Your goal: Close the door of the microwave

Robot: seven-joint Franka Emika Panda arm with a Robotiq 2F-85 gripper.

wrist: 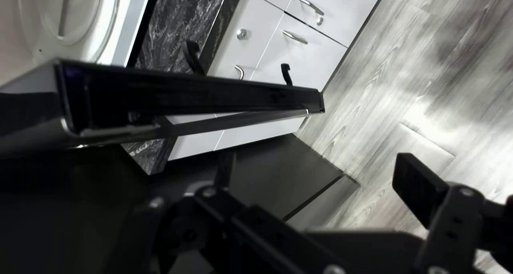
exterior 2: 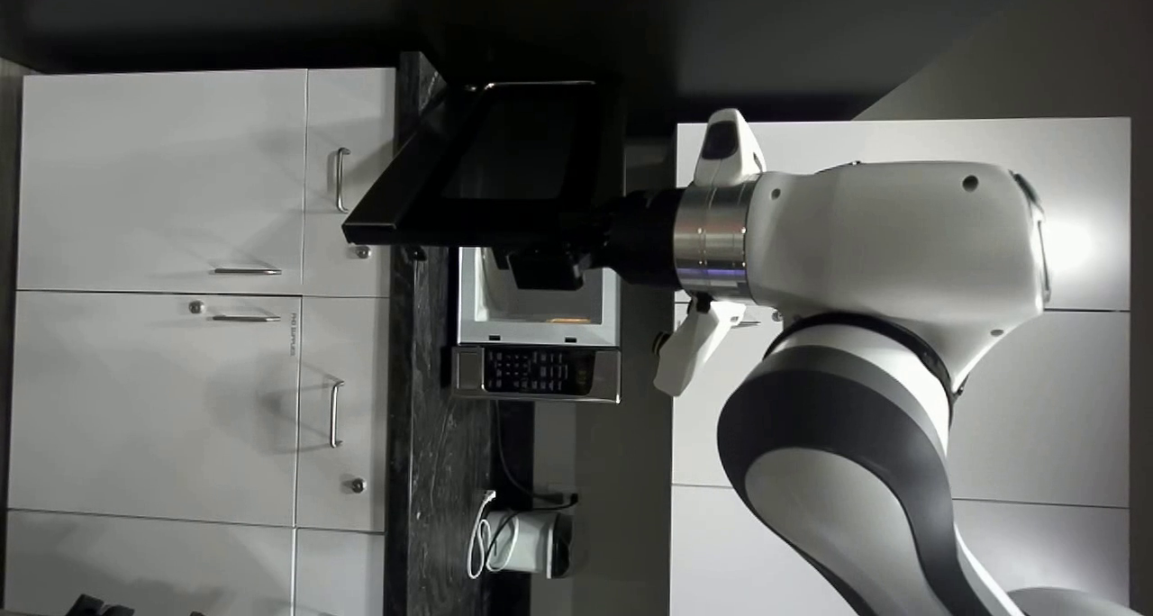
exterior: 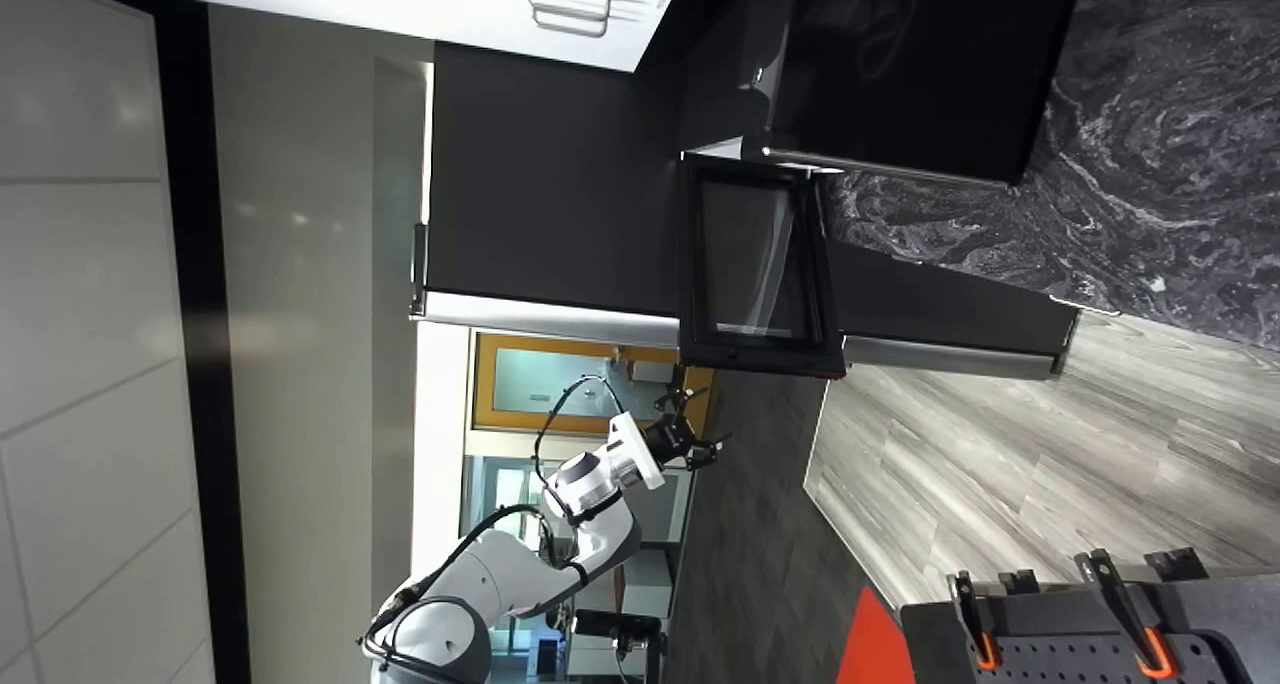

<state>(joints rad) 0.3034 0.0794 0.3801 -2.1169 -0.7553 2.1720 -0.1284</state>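
The microwave (exterior: 910, 64) is a glossy black box, seen sideways in an exterior view; its white interior and keypad front (exterior 2: 538, 371) show in an exterior view. Its door (exterior: 745, 264), a black frame around dark glass, stands wide open in both exterior views (exterior 2: 504, 170). In the wrist view the door's edge (wrist: 180, 95), with two small black hooks, crosses the picture beyond my fingers. The microwave's interior (wrist: 76, 21) shows at upper left there. My gripper (wrist: 320, 174) is open, with nothing between its fingers. It is near the door's free edge in both exterior views (exterior: 712, 419) (exterior 2: 545, 267).
A large matte black wall panel (exterior: 560, 164) stands beside the microwave on the door's hinge side. A dark marbled counter (exterior: 1180, 144) carries the microwave. White cabinets (exterior 2: 162, 184) lie below it. A small white device with cables (exterior 2: 522, 544) sits on the counter.
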